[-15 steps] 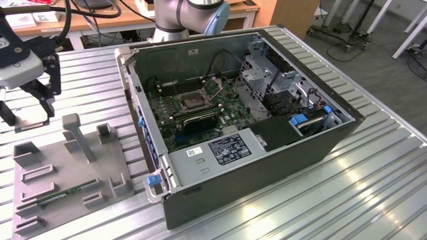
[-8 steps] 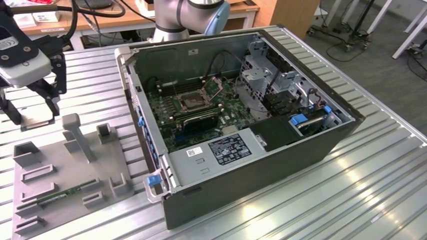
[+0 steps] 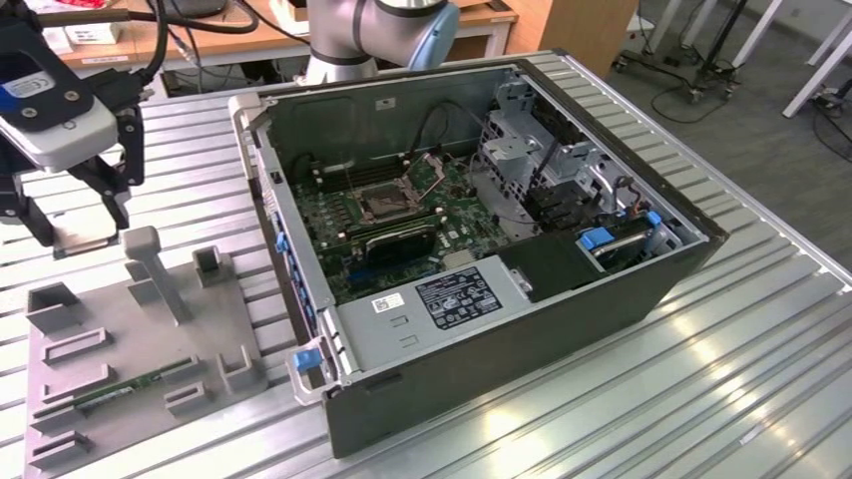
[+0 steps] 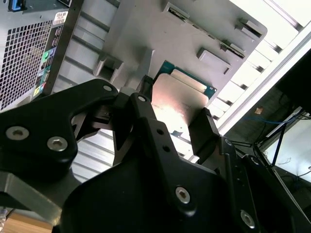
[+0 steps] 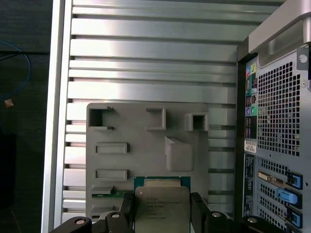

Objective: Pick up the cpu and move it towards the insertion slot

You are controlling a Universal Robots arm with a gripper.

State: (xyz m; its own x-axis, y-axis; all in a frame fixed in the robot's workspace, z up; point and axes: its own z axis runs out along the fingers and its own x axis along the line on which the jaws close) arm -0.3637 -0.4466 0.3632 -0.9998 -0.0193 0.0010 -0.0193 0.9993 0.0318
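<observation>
Clearly the pincer [image 5: 162,213] is closed on the cpu [image 5: 162,201], holding it over the grey tray [image 5: 121,165]. The insertion slot [image 3: 387,201] lies inside the computer case [image 3: 533,329], well apart, toward the exterior view's right.

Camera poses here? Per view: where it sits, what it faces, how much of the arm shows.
Exterior view: off the arm, high, looking down on the open computer case, its insertion slot and the grey tray; the arm and pincer show.
First wrist view: on the wrist, looking down at the tray and the case's rear; fingers flank the cpu.
Second wrist view: on the wrist, looking along the black pincer body toward the tray.
Shared: both wrist views show the cpu gripped, with the tray behind it.
</observation>
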